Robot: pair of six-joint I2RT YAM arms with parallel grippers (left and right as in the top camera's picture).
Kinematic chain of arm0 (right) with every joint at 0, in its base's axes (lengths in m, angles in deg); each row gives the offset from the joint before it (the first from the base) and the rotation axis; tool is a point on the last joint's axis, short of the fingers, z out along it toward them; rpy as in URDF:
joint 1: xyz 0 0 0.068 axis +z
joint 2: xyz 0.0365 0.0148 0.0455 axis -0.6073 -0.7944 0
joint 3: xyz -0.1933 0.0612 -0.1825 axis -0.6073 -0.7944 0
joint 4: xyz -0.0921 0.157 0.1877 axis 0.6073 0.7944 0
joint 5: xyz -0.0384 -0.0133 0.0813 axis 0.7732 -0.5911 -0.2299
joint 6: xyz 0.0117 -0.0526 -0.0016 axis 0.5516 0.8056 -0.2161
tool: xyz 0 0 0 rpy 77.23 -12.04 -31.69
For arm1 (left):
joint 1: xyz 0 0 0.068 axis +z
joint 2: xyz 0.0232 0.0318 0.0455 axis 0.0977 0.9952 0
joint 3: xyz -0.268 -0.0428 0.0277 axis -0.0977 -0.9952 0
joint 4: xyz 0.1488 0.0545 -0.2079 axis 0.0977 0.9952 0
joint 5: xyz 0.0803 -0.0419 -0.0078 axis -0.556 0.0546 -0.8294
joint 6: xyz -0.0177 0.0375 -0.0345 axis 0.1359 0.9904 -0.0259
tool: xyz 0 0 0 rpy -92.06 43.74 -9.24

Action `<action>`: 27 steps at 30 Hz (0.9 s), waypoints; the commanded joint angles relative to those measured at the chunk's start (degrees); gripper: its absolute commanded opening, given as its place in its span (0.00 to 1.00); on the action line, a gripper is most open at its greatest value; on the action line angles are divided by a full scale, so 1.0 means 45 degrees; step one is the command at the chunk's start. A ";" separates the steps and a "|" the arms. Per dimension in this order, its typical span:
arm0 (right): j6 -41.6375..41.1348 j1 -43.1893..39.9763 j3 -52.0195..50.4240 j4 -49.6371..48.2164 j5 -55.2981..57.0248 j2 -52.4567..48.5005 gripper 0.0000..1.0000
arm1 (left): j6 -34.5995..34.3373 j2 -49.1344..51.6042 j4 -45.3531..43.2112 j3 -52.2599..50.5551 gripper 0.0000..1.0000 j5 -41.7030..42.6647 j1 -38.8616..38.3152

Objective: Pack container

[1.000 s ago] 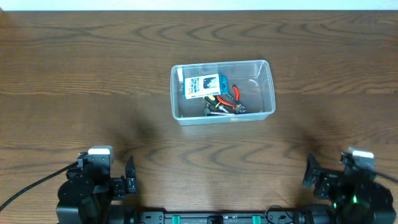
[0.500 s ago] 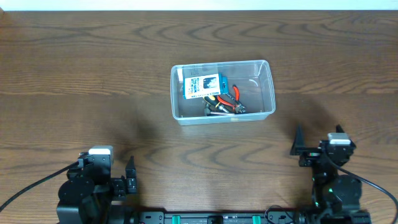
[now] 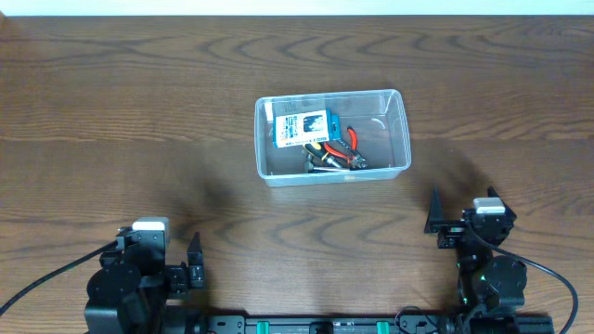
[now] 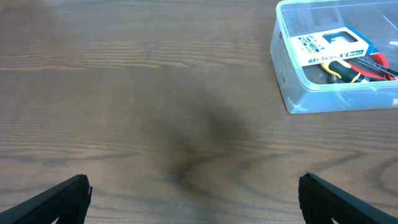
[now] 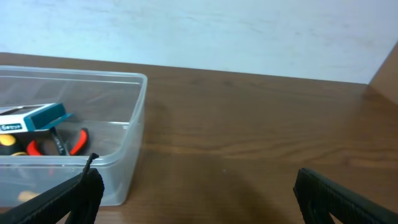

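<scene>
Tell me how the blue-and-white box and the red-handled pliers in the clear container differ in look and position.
The box is a flat blue-and-white rectangle with print; the pliers are slim, with red handles. The box looks larger than the pliers. The box lies toward the left end of the container, the pliers nearer its middle, beside the box. Both lie inside the container.

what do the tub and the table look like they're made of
The container: clear, glossy plastic by the look; its walls are see-through and the rim is moulded thick. The table: dark wood or wood-look laminate, matte, with visible grain; which one is unclear.
</scene>
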 commanded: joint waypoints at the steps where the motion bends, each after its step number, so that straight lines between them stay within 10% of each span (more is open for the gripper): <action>1: 0.0024 0.0131 -0.0092 -0.0039 -0.0277 0.0126 0.99 | 0.0160 -0.0068 -0.0010 -0.0005 0.98 0.0039 -0.0034; 27: 0.0024 0.0131 -0.0092 -0.0039 -0.0277 0.0126 0.99 | 0.0078 -0.0442 -0.0015 -0.0053 0.98 0.0534 -0.0024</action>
